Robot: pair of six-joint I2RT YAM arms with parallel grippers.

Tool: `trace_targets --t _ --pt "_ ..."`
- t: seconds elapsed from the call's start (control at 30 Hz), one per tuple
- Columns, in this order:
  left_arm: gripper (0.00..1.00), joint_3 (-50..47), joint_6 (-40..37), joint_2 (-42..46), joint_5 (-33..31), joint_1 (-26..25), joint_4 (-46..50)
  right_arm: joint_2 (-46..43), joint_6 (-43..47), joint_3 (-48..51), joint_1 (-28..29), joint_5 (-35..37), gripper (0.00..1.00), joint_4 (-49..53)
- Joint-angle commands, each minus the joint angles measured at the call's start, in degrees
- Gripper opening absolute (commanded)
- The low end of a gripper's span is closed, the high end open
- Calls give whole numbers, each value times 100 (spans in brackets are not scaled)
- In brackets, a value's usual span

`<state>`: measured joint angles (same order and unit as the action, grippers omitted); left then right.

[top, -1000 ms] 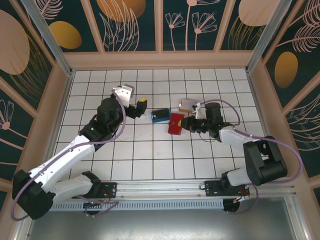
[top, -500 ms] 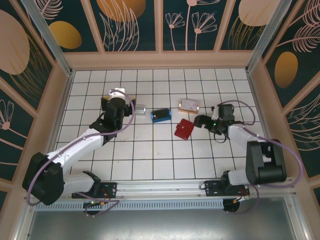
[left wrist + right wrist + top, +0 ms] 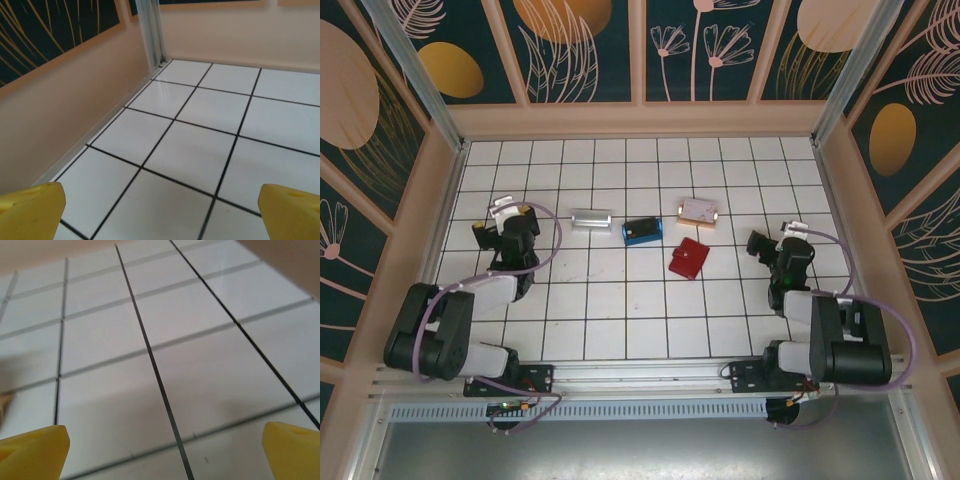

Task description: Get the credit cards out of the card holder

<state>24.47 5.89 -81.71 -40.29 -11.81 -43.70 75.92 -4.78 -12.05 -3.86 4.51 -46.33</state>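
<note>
The card holder [image 3: 689,258] is a small red wallet lying folded on the white tiles right of centre, touched by neither arm. The credit cards are hidden from view. My left gripper [image 3: 492,222] is drawn back near the left wall, far from the wallet. In the left wrist view it [image 3: 162,210] stands open, its yellow fingertips [image 3: 30,210] wide apart over bare tile. My right gripper [image 3: 765,245] sits folded back on the right, about two tiles from the wallet. It [image 3: 162,450] is open too, with only floor between its yellow fingertips [image 3: 295,447].
Three metallic blocks lie behind the wallet: silver [image 3: 590,218], blue [image 3: 642,230] and copper [image 3: 698,210]. Beige walls [image 3: 440,200] enclose the tiled floor on the left, back and right. The left wall [image 3: 60,115] is close to my left gripper.
Both arms have pulled back from the middle to the sides. The right gripper opened and left the red wallet lying turned, slightly right. The left gripper moved away from the silver block.
</note>
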Motion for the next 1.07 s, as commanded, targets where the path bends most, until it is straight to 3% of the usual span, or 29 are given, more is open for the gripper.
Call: trace_targets --t 0.0,0.03,0.23,0.4,0.5,0.6,0.63,0.67,0.73,1.03 --pt "99 -359 -454 -417 541 154 -1712 363 -30 -225 -103 -265 99 -1562" --pt "98 -446 -457 -503 739 217 -1989 506 37 -210 -88 -415 99 -1782" --pt "99 -233 -272 -568 1567 568 -1523 1216 447 -96 249 -442 99 -2571" --pt "97 -233 -277 -558 1744 603 -1500 1218 450 -73 321 -249 99 -2617" --pt "98 -649 -260 -392 2149 715 -2094 1223 427 -126 255 -336 99 -2520" --pt "98 -1340 -312 -665 2826 900 -3631 1221 407 -142 219 -485 99 -2489" --pt "99 -1313 -331 -667 2909 903 -3528 1223 410 -144 226 -488 99 -2494" --pt "99 -1107 -282 -469 2976 928 -2788 1216 407 -139 219 -480 99 -2487" --pt "99 -1156 -246 -612 2984 973 -3155 1221 407 -139 219 -490 99 -2488" --pt "99 -1162 -263 -534 2985 970 -3058 1232 409 -146 220 -482 99 -2503"
